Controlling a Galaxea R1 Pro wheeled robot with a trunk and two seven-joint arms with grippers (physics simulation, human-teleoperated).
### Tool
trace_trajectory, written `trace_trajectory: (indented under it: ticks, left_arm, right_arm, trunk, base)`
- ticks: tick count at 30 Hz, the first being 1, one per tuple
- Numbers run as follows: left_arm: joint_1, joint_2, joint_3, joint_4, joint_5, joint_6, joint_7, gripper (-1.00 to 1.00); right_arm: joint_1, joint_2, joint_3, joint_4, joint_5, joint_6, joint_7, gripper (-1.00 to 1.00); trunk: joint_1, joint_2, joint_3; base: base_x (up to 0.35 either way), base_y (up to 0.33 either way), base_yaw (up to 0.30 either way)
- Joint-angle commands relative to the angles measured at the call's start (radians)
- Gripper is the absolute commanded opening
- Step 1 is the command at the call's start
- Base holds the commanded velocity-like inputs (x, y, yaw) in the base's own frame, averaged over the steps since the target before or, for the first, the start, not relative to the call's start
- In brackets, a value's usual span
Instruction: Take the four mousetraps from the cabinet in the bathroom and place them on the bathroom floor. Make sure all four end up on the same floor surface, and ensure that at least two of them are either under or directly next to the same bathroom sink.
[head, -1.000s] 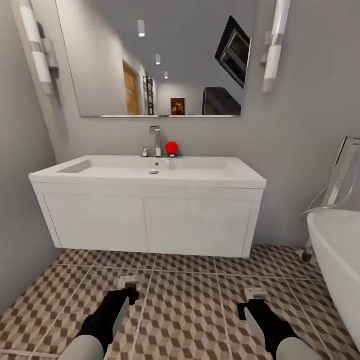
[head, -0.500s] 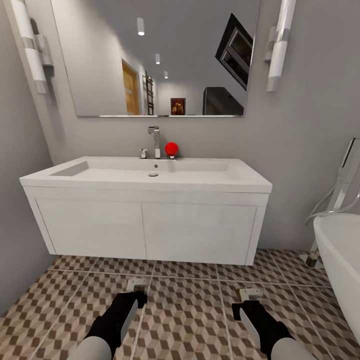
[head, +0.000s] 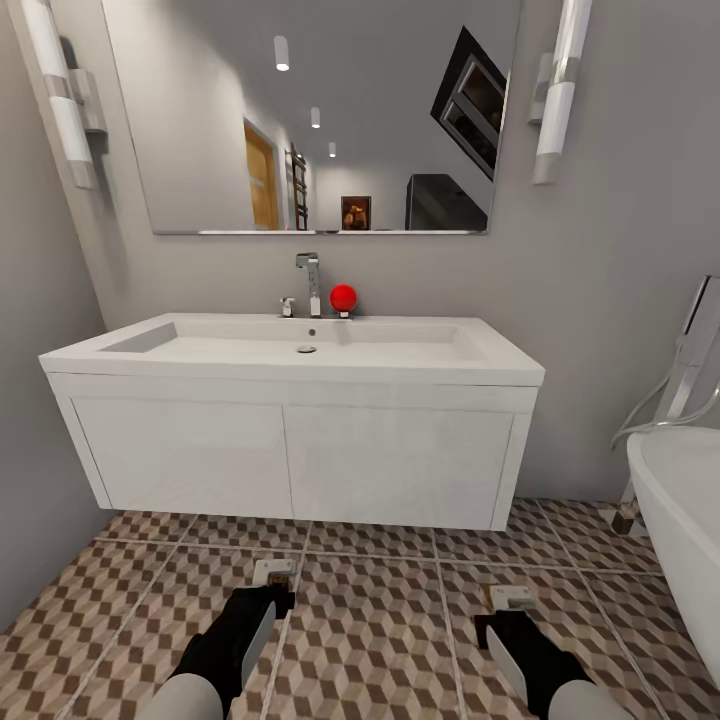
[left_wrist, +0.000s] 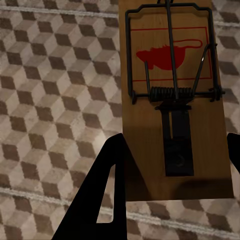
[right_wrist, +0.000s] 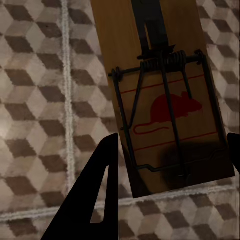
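the left end effector (head: 273, 577), at the lower left of the head view, is clamped on a flat brown wooden mousetrap with dark wire spring (left_wrist: 173, 95). the right end effector (head: 511, 603), lower right, grips a second wooden mousetrap with a red mouse print (right_wrist: 160, 100). both hang over the cube-patterned brown and beige tiled floor (head: 370, 620), before the wide white wall-hung sink (head: 300, 350).

- A home bathroom — wide white sink (head: 300, 345) on a wall-hung vanity (head: 295, 455), chrome tap (head: 311, 282).
- Large mirror (head: 310, 115) between two wall lights.
- Bathtub (head: 680, 520) edge, cube-patterned floor tiles (head: 380, 600).
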Motion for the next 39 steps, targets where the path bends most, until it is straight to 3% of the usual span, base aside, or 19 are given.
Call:
trace_trajectory:
  ticks: [1, 11, 25, 39]
  left_arm:
    - [0.000, -0.001, 0.005, -0.002, -0.012, 0.006, -0.002, -1.00]
    - [0.000, 0.000, 0.005, 0.000, -0.012, 0.003, -0.003, -1.00]
    - [0.000, 0.003, 0.007, 0.006, -0.012, 0.003, -0.005, -1.00]
    - [0.000, 0.003, 0.005, 0.006, -0.012, 0.003, -0.005, -1.00]
  right_arm:
    - [-0.001, -0.001, 0.006, -0.002, -0.011, 0.004, -0.014, -1.00]
    - [-0.001, -0.002, 0.005, -0.001, -0.016, -0.006, -0.025, -1.00]
    - [0.000, -0.003, 0.006, -0.001, -0.013, -0.008, 0.048, -1.00]
    - [0.000, -0.001, 0.006, -0.001, -0.008, -0.008, 0.051, -1.00]
  trunk:
    - [0.000, 0.000, -0.001]
    - [0.000, 0.000, -0.001]
    - [0.000, 0.000, -0.001]
    - [0.000, 0.000, -0.001]
  base:
    - [0.000, 0.000, 0.000]
    - [0.006, 0.000, 0.000]
    - [0.196, 0.000, 0.000]
    - [0.139, 0.000, 0.000]
